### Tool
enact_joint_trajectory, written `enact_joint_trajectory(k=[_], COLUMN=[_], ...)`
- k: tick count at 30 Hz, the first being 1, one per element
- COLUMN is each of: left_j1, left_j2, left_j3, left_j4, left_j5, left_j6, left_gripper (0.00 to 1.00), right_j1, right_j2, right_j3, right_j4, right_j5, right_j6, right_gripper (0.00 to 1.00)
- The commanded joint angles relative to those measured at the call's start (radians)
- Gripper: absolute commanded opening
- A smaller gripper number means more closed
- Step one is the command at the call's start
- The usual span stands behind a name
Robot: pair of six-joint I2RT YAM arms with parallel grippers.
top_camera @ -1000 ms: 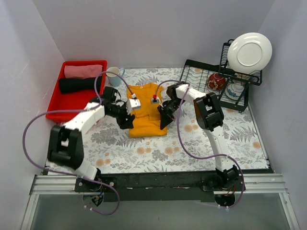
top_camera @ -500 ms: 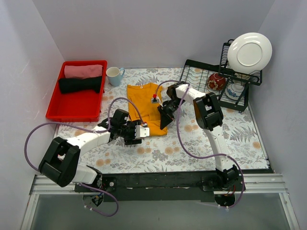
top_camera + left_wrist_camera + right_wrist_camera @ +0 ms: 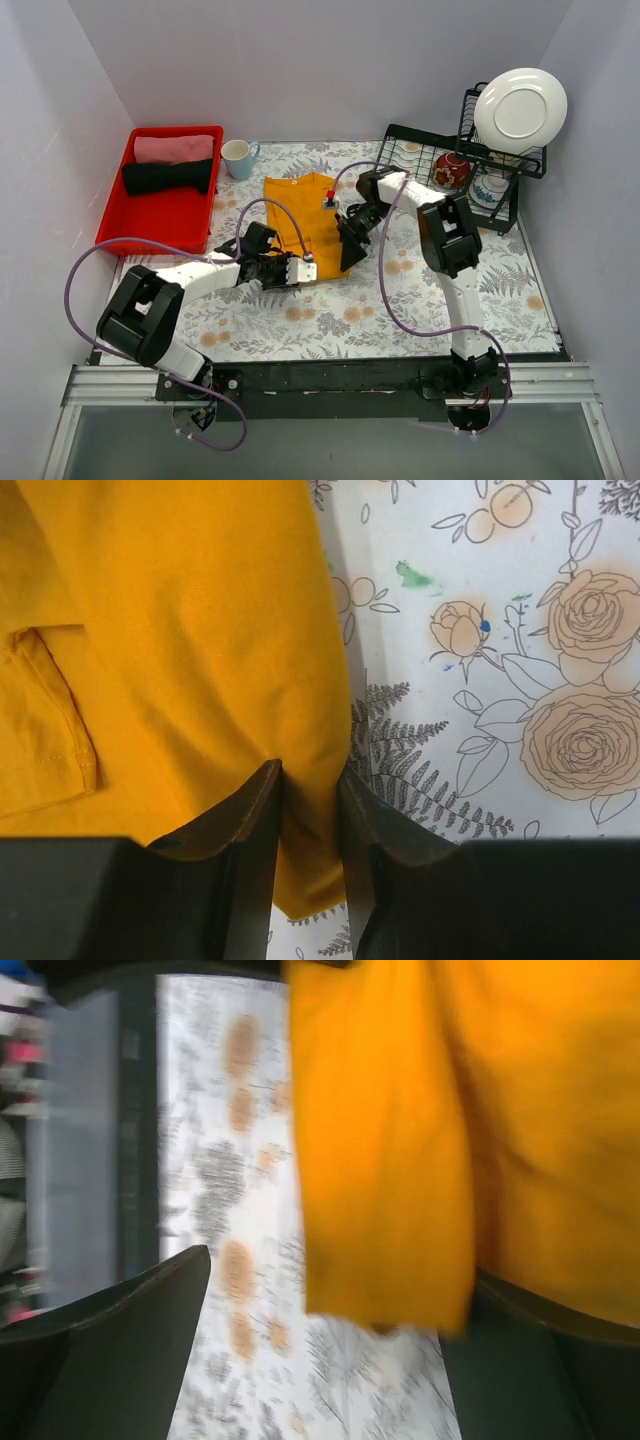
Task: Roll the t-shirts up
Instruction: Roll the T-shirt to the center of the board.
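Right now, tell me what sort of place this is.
Probably a staged household test booth: floral-print tablecloth, black wire dish rack holding a round white plate, red plastic bin.

Bright, even light; the right wrist view is blurred.

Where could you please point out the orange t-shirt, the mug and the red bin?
orange t-shirt [image 3: 305,207]: top view, middle of the cloth.
mug [image 3: 237,160]: top view, its white body.
red bin [image 3: 150,222]: top view, bare floor near its front.
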Motion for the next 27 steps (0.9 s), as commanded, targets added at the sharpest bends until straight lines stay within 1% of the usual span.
enact_joint_trajectory(k=[1,2,3,4,5,6,7,8,9,10,11,13,14,16,18,24,27], left_j1=[0.041,0.070,0.090,0.109,0.141,0.155,0.166,0.182,0.190,0.198,0.204,0.213,0.219,0.226,0.232,0.249,0.259], left_j2=[0.063,0.078,0.125,0.155,0.181,0.210,0.251,0.271,0.288,0.328,0.350,0.388,0.412,0.432,0.456,0.506,0.526], left_j3=[0.092,0.124,0.202,0.240,0.273,0.313,0.368,0.395,0.419,0.472,0.498,0.544,0.576,0.603,0.629,0.673,0.689], left_j4=[-0.219,-0.244,-0.276,-0.350,-0.383,-0.420,-0.478,-0.503,-0.523,-0.581,-0.610,-0.685,-0.702,-0.736,-0.755,-0.802,-0.819], left_j5=[0.140,0.171,0.216,0.253,0.314,0.340,0.362,0.400,0.415,0.435,0.445,0.481,0.491,0.511,0.514,0.517,0.520], left_j6=[-0.058,-0.078,-0.116,-0.124,-0.137,-0.131,-0.128,-0.123,-0.114,-0.097,-0.089,-0.059,-0.056,-0.043,-0.034,0.004,0.015], left_gripper=[0.25,0.25,0.25,0.24,0.24,0.24,0.23,0.23,0.23,0.23,0.23,0.23,0.23,0.24,0.24,0.25,0.26], right_j1=[-0.077,-0.080,-0.077,-0.074,-0.057,-0.045,-0.022,0.043,0.077,0.108,0.146,0.164,0.177,0.196,0.214,0.237,0.240], right_j2=[-0.248,-0.385,-0.470,-0.559,-0.733,-0.811,-0.875,-0.955,-0.972,-0.978,-0.971,-0.953,-0.928,-0.907,-0.885,-0.808,-0.761], right_j3=[-0.173,-0.234,-0.409,-0.508,-0.611,-0.733,-0.908,-0.982,-1.026,-1.060,-1.057,-1.031,-1.022,-1.011,-1.018,-1.020,-1.025], right_j4=[0.327,0.404,0.581,0.712,0.836,1.085,1.177,1.241,1.269,1.286,1.280,1.235,1.234,1.253,1.309,1.371,1.398], right_j5=[0.202,0.230,0.292,0.332,0.372,0.430,0.476,0.525,0.599,0.609,0.609,0.574,0.566,0.584,0.587,0.593,0.572], right_j6=[0.068,0.077,0.086,0.094,0.115,0.117,0.116,0.088,0.059,0.025,0.005,0.007,0.010,0.028,0.034,0.013,-0.028], right_gripper=[0.99,0.99,0.99,0.98,0.99,0.99,0.99,0.99,0.99,0.99,0.98,0.97,0.99,0.99,0.99,0.98,0.96])
